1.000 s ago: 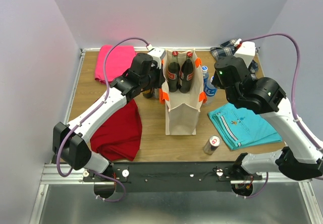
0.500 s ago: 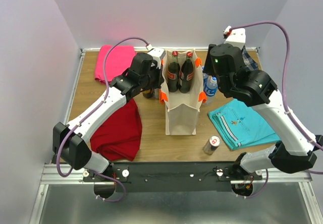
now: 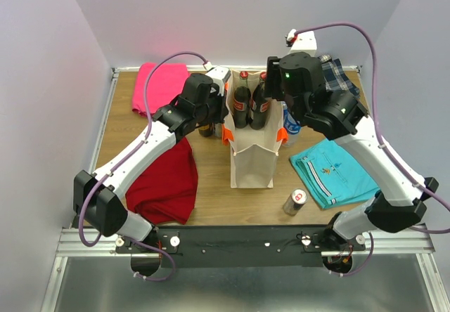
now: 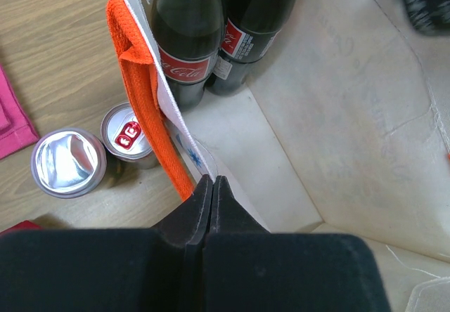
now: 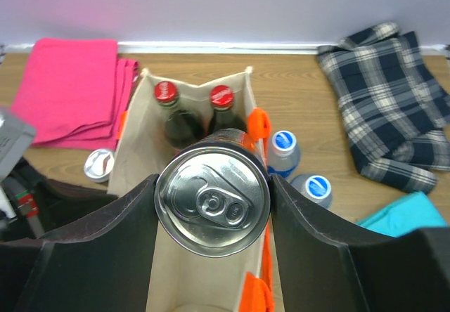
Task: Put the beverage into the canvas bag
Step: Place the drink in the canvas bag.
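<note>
Left gripper [image 4: 212, 185]: jaws clamped on canvas bag [image 3: 252, 161] rim. Right gripper [image 5: 212, 185]: jaws clamped on 1 can [image 5: 211, 201] above the bag's mouth. Inside: 2 cola bottles [image 4: 186, 38]. Table [image 3: 211, 192]: 3 loose cans [image 4: 70, 161], 2 water bottles [image 5: 283, 147].

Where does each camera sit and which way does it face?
Top external: above, behind the bases, facing down at the table; both arms show.
Left wrist: faces down past the shut left gripper pinching the canvas bag.
Right wrist: faces into the bag over the can in the right gripper.
All share the bag's cola bottles.
</note>
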